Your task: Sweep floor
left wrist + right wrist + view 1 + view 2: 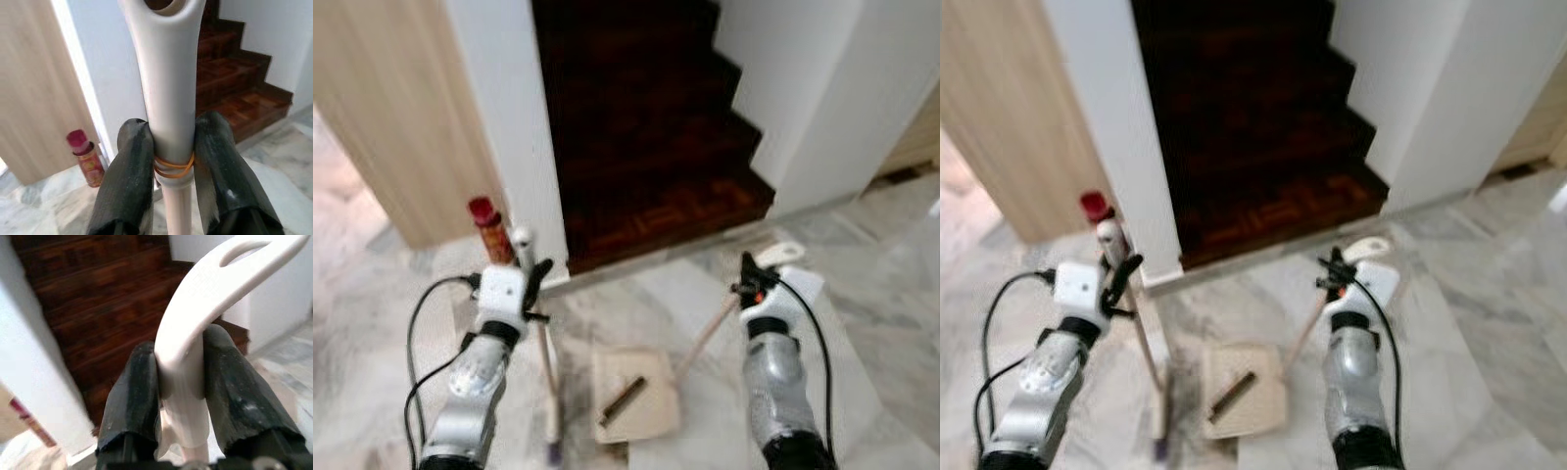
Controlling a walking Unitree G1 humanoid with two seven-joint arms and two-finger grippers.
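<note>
My left gripper [536, 277] is shut on the white grip of the broom handle [166, 98], with both black fingers [127, 181] pressed against it. The broom's thin pole [548, 377] runs down to the marble floor, its head near the bottom edge. My right gripper [750, 271] is shut on the white looped handle of the dustpan [195, 318]. Its pole [707, 336] slants down to the beige dustpan [636, 397], which lies flat on the floor between my arms. A dark stick-like piece [623, 399] lies in the pan.
A dark wooden staircase [646, 137] rises straight ahead between white walls [514, 127]. A red-capped bottle [490, 228] stands on the floor at the left wall's foot, beside a light wooden door panel [391, 117]. Marble floor [891, 323] extends to the right.
</note>
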